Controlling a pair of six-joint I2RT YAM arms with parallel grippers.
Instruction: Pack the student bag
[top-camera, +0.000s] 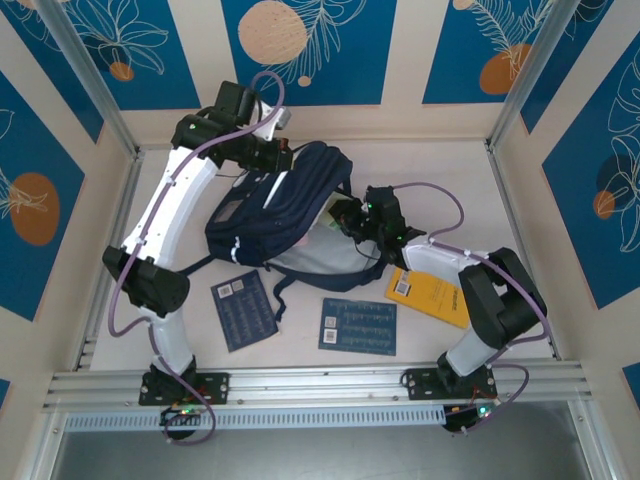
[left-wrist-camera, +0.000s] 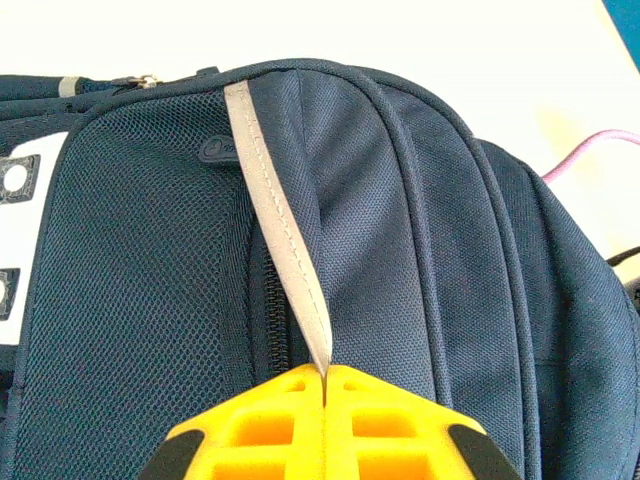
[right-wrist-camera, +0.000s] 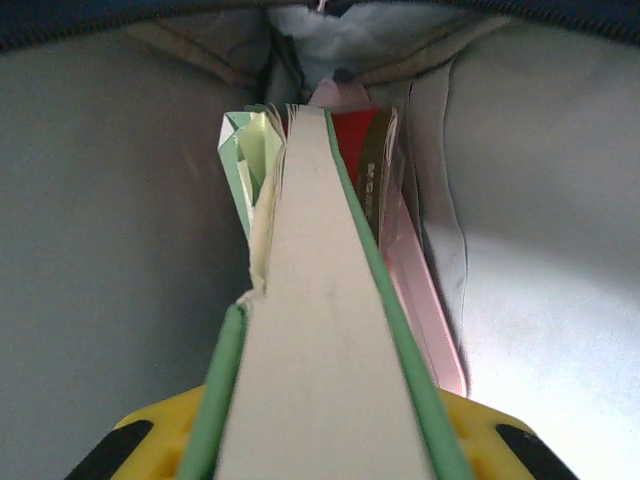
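Navy student bag (top-camera: 272, 212), flat, mouth open

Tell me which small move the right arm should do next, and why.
Probably push the green book deeper: the right gripper holds it only partly inside the student bag, while the left gripper pinches the grey strip.

Top view, centre: right end effector (top-camera: 348, 214) tips hidden in bag (top-camera: 270, 215) mouth; yellow book (top-camera: 438, 300) partly under right arm (top-camera: 445, 255); booklet (top-camera: 358, 326) print too small.
Left wrist: strip (left-wrist-camera: 285, 260) end lost between left end effector (left-wrist-camera: 325, 400) fingers (left-wrist-camera: 260, 420), cut by bottom edge.
Right wrist: book (right-wrist-camera: 320, 350) covers fingers (right-wrist-camera: 150, 435), runs off bottom; items (right-wrist-camera: 360, 150) behind blurred.
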